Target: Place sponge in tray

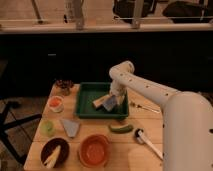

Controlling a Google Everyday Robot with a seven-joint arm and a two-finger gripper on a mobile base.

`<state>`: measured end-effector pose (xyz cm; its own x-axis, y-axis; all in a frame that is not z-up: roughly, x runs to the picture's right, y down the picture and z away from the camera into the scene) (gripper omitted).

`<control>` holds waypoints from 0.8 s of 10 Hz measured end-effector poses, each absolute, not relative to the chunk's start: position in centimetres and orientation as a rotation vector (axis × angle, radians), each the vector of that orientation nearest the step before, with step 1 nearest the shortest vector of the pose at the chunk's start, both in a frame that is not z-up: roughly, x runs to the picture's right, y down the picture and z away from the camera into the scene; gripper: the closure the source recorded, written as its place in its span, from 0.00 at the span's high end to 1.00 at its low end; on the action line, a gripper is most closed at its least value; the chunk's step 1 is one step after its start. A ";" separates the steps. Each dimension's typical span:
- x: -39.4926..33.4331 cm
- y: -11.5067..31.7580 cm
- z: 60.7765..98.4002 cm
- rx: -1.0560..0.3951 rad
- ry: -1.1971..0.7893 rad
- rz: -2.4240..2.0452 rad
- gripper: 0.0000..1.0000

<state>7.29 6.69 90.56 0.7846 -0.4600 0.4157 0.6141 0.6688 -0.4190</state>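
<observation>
A white robot arm (150, 90) reaches down from the right into the dark green tray (85, 102) at the back of a wooden bench (145, 150), its pincer (116, 98) low over the tray's right half. The blue-grey sponge (109, 103) sits just beneath the pincer, inside the tray and beside a tan oblong block (99, 102); whether the pincer grips or has released it cannot be told. Nearer the front lie an orange bowl (94, 150), a dark bowl (54, 151), a blue-grey triangular piece (70, 127), a green oblong item (121, 128) and a white-handled utensil (147, 142).
</observation>
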 end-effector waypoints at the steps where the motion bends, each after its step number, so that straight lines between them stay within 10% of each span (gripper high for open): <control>1: 7.3 6.7 90.6 -0.574 -0.287 -0.615 0.75; 8: 7.3 6.7 90.6 -0.574 -0.287 -0.615 0.80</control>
<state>7.31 6.70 90.55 0.7847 -0.4598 0.4157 0.6139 0.6690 -0.4190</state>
